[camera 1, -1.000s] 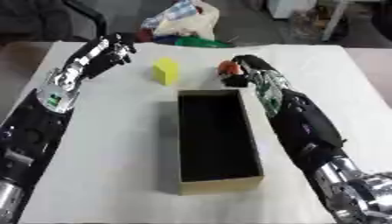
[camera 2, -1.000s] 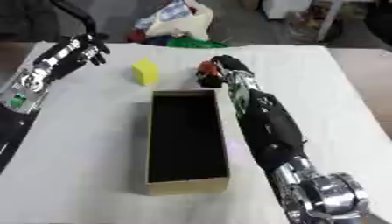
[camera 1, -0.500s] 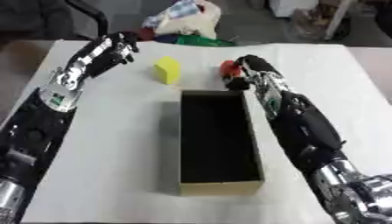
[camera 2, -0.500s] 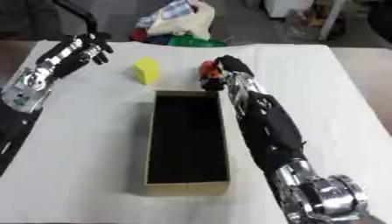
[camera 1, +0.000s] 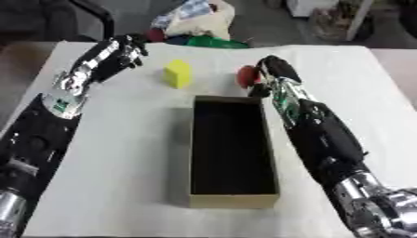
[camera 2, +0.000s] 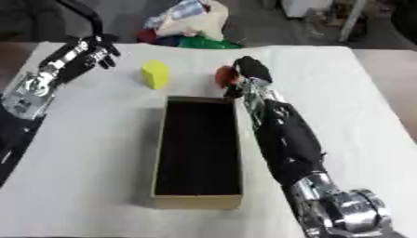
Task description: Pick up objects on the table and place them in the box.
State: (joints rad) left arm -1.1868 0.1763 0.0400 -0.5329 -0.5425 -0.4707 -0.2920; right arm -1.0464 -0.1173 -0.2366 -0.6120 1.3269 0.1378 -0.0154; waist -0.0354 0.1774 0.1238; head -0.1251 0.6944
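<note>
Left eye view: the box (camera 1: pixel 232 151) sits in the middle of the white tabletop (camera 1: pixel 114 153), long and narrow, dark inside, and as far as I can see there's nothing in it. Just past its far right corner the right hand (camera 1: pixel 273 74) has its fingers curled round a small red object (camera 1: pixel 247 76), resting on the tabletop. A yellow block (camera 1: pixel 178 73) stands on the tabletop beyond the box's far left corner. The left hand (camera 1: pixel 122 49) is up at the far left, fingers loosely spread, holding nothing. Right eye view: same layout, with a pile of bags (camera 2: pixel 187 25) off the far edge.
</note>
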